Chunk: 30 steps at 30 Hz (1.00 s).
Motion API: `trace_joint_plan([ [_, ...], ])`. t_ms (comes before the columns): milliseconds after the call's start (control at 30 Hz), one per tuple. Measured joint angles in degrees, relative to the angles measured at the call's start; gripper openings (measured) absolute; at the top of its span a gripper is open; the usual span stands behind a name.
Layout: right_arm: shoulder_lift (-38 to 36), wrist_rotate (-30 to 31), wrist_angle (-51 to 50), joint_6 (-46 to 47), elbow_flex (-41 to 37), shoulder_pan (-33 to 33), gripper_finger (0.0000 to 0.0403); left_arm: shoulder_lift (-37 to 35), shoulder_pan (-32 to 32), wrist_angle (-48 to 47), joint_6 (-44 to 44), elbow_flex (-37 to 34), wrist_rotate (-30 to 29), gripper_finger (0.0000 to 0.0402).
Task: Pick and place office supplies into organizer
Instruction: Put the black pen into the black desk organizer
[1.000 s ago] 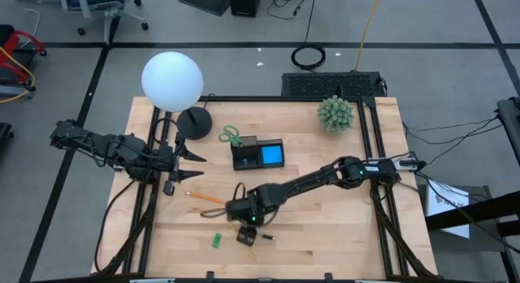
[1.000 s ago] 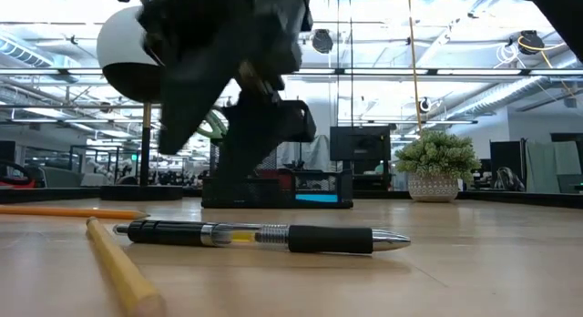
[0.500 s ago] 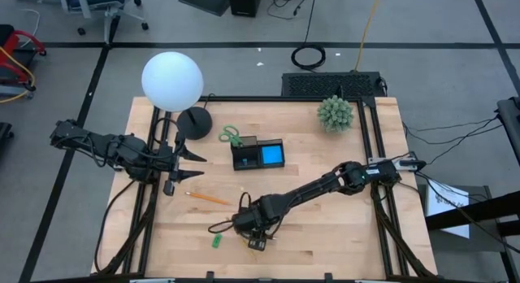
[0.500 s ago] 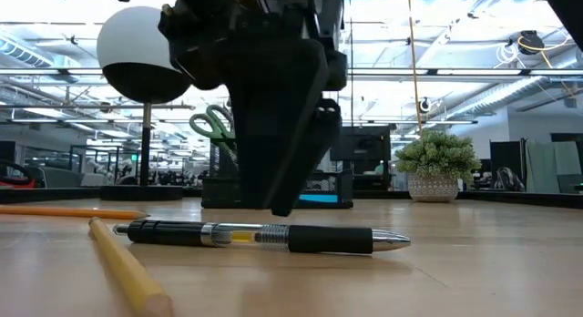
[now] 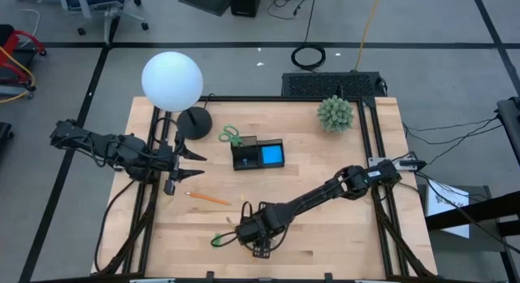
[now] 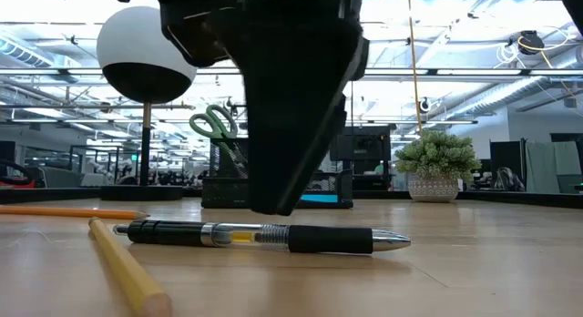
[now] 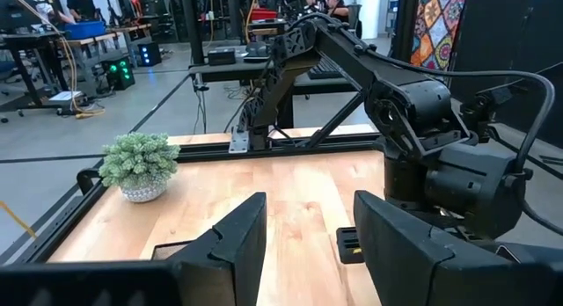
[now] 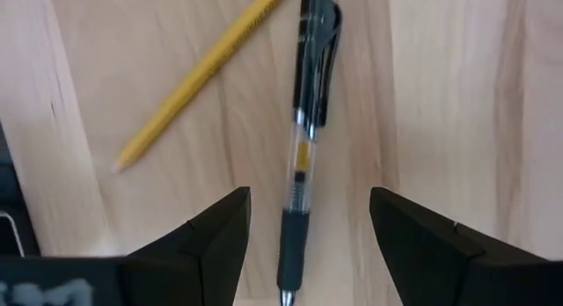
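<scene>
My right gripper is open and hangs low near the table's near edge, pointing down. Its two fingers stand on either side of a black pen that lies flat on the wood; I see no touch. A yellow pencil lies just beside the pen. An orange pencil and a small green piece lie to the left. The black organizer holds the blue sticky pad. The green-handled scissors stick up from its left end. My left gripper is open and waits at the table's left.
A white globe lamp with a round black base stands at the far left. A green spiky plant sits at the far right. Bare wood stretches between the organizer and my right gripper, and along the right side.
My right gripper has moved toward the table's near edge and come down over the black pen, so its fingers now straddle it. The pen and pencils have stayed where they were.
</scene>
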Motion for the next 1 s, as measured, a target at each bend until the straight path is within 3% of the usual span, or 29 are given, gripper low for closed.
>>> trace_joint_plan([
  [500,-0.61,-0.1,0.26,-0.83,-5.9,0.64,0.0214,-0.01,0.0,-0.02,0.09,0.0,-0.01,0.0172],
  [1000,-0.37,0.18,-0.88,-4.02,-6.08,-0.25,0.0039,-0.01,0.0,-0.04,0.1,0.0,0.0,0.0172],
])
